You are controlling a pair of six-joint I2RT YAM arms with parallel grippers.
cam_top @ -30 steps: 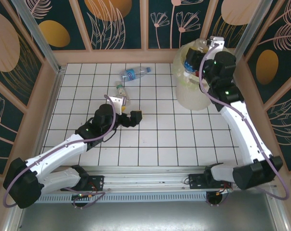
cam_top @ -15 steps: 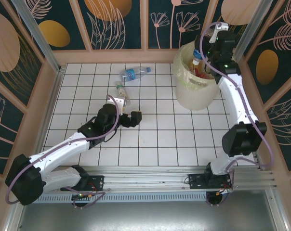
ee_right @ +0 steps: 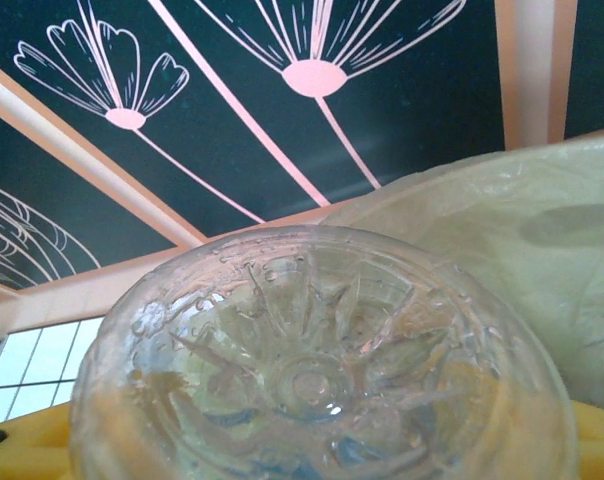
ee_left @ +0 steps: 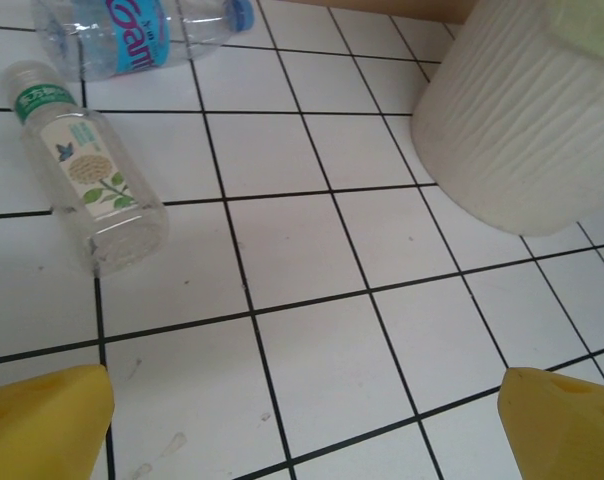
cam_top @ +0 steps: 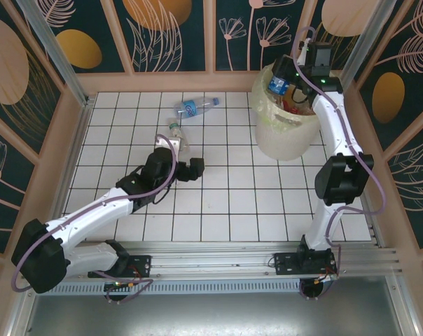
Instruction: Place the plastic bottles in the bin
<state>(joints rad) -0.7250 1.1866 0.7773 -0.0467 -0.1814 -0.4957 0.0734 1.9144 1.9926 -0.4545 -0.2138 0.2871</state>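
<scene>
The left pincer [ee_left: 304, 420] was seen with its yellow fingertips [ee_left: 42, 420] spread wide apart and nothing between them, held low over the white tiled table [ee_left: 312, 260]. Ahead of it and to its left, a green-capped bottle [ee_left: 87, 180] with a flower label was found lying on its side. Farther ahead, just beyond that cap, a blue-labelled bottle [ee_left: 132, 25] was also lying flat. Ahead and to the right of this pincer, the ribbed wall of the pale bin [ee_left: 512, 120] was seen standing on the tiles.

The right pincer [cam_top: 295, 70] was seen reaching over the bin's rim. A star-based bottle [ee_right: 322, 370] was seen directly in front of it, base towards the wrist camera, with the bag liner [ee_right: 502, 230] to its right. Whether the jaws were clamped on this bottle or parted from it could not be told.

The bottles were judged to be empty, hence light, thin-walled and easily dented. Their smooth round sides were expected to be slippery and to let them roll on the tiles. The green-capped bottle would best be taken across the labelled middle of its body, with the jaws set square to its length and closed gently.
</scene>
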